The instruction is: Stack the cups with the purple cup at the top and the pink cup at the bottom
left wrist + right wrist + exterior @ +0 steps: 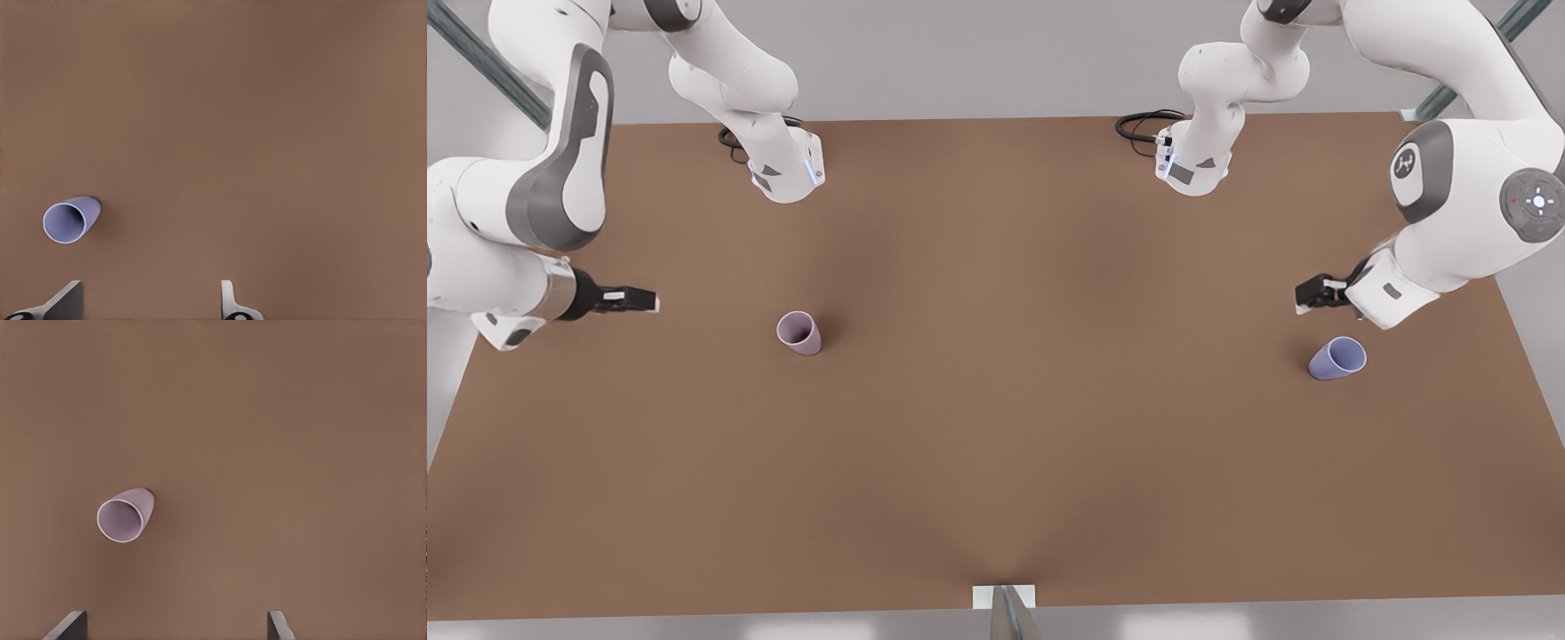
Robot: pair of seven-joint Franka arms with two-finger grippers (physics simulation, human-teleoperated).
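Brown worktop: bare brown surface carrying both cups, which stand well apart with neither yet touched.
Purple cup: upright on the worktop toward the front view's right, mouth up; in the left wrist view it sits off to one side of the fingers, not between them.
Pink cup: upright toward the front view's left; in the right wrist view it also lies off the line between the fingers.
Left gripper: hovers just beyond the purple cup, at the front view's right; its fingers are spread wide and grasp nothing.
Right gripper: hangs to the front view's left of the pink cup, near but apart; its fingers are released and empty.
Height of the grippers: hard to judge from these angles; both seem well clear of the worktop.
Step in hand: likely the approach to the purple cup, since it must end up on top.
Doing it well: centre the left gripper over the purple cup first, descend straight, and close gently on the wall below the rim so the light cup is not tipped; keep the pink cup undisturbed as the base.
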